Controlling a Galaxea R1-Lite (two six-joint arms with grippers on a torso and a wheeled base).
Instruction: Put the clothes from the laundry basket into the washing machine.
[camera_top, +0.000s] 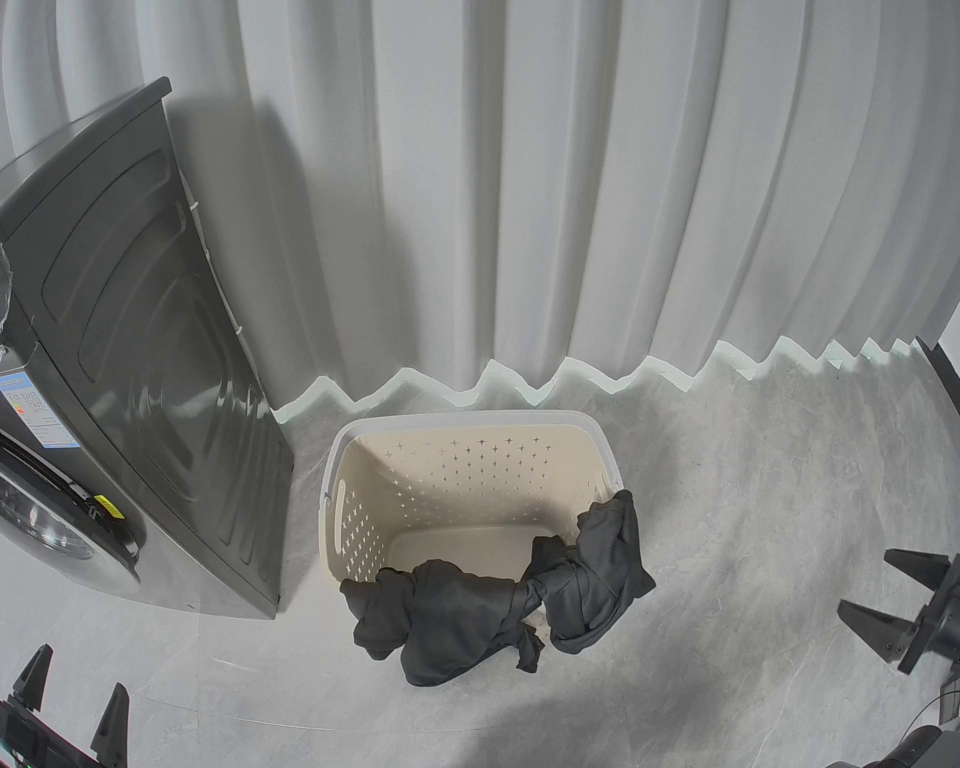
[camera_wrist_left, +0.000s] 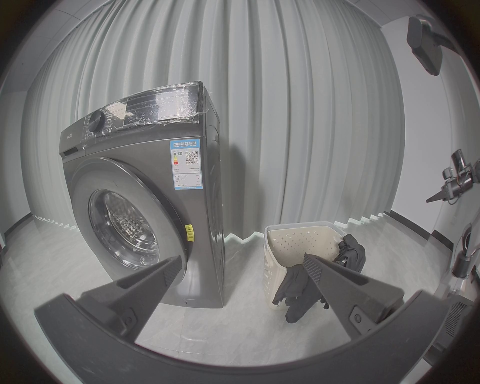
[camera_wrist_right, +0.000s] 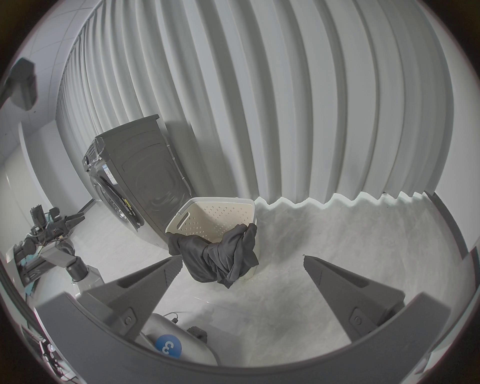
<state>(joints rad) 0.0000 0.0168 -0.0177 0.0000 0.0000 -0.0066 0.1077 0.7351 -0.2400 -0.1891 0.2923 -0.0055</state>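
A cream laundry basket (camera_top: 470, 425) stands on the floor before the curtain. Dark grey clothes (camera_top: 500, 595) hang over its near rim and right corner, also seen as clothes (camera_wrist_left: 305, 285) and clothes (camera_wrist_right: 215, 252). The grey washing machine (camera_top: 130, 340) stands at the left, its round door (camera_wrist_left: 125, 227) shut. My left gripper (camera_top: 72, 695) is open at the bottom left, near the machine's front. My right gripper (camera_top: 905, 595) is open at the right edge, well clear of the basket. Both hold nothing, as left gripper (camera_wrist_left: 240, 265) and right gripper (camera_wrist_right: 242, 262) show.
White pleated curtain (camera_top: 560, 200) closes off the back. Pale marbled floor (camera_top: 760, 480) lies bare to the right of the basket and in front of it. The basket (camera_wrist_left: 295, 240) sits close beside the machine's right side.
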